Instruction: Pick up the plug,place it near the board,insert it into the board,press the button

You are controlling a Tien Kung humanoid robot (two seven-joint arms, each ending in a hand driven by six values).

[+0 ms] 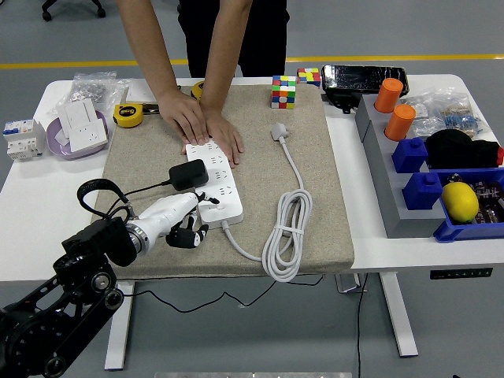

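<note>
A white power strip [219, 191] lies on the beige mat [331, 181]. The black plug [189, 175] stands at the strip's left edge, and its thin black cord loops back toward my left arm. My left hand [189, 222] is just on the near side of the plug, apart from it. One pale finger [203, 201] stretches onto the strip's near end, and the dark fingers are curled underneath, holding nothing. A person's two hands [206, 130] press flat on the strip's far end.
The strip's white cable [287, 228] coils at the mat's right, ending in a grey plug [279, 131]. Rubik's cubes [283, 90] and a yellow tape measure [127, 115] sit at the back. A purple bowl [59, 146] is at the left. Blue bins [445, 230] hold a lemon [461, 201] at the right.
</note>
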